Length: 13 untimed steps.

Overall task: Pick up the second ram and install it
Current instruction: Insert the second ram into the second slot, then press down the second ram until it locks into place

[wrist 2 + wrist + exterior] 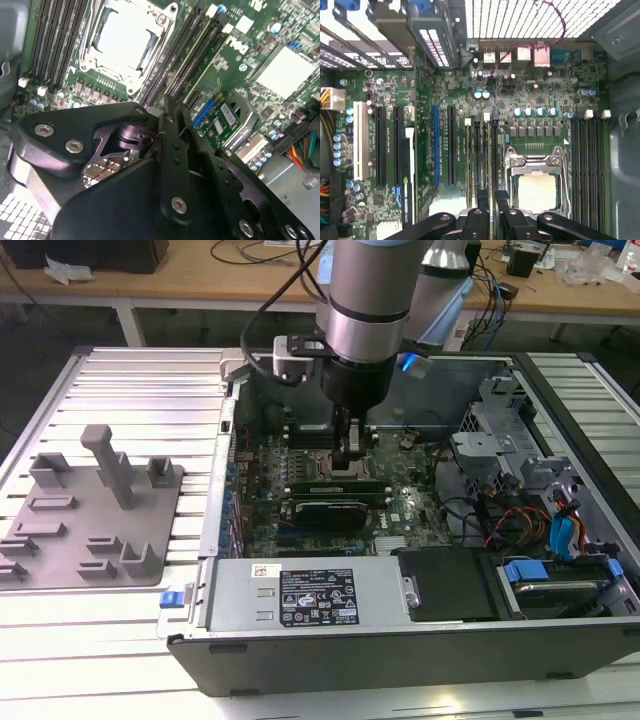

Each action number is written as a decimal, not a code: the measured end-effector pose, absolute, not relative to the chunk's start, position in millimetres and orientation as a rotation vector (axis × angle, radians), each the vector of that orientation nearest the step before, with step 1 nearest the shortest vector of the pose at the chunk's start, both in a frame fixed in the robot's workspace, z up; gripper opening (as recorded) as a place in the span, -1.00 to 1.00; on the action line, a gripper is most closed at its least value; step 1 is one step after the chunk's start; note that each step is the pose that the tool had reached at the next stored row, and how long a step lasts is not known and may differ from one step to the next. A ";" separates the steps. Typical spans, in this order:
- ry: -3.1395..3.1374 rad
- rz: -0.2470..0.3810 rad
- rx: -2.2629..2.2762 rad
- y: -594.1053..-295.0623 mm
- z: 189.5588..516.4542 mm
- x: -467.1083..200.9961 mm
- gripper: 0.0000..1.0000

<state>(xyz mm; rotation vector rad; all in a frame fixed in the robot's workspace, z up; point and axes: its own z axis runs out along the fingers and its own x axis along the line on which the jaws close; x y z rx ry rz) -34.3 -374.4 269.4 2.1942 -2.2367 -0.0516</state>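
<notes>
Now claw [352, 468] nearly shut above second ram [487, 165] in mobo slots (CPU socket [536, 186] beside).

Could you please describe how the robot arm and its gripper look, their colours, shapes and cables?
The arm is a thick silver-grey cylinder ending in a black wrist section, with black cables looping along it and a small blue light at its side. The gripper is matte black, built from flat angular plates and narrow bars joined by silver screws.
</notes>
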 end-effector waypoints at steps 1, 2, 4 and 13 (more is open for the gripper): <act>-2.236 -0.052 2.195 -374.4 269.4 -29.0 -0.65; -2.235 -0.052 2.196 -374.4 269.4 -27.3 -0.65; -2.235 -0.052 2.196 -374.4 269.4 -27.2 -0.65; -2.235 -0.052 2.196 -374.4 269.4 -26.1 -0.84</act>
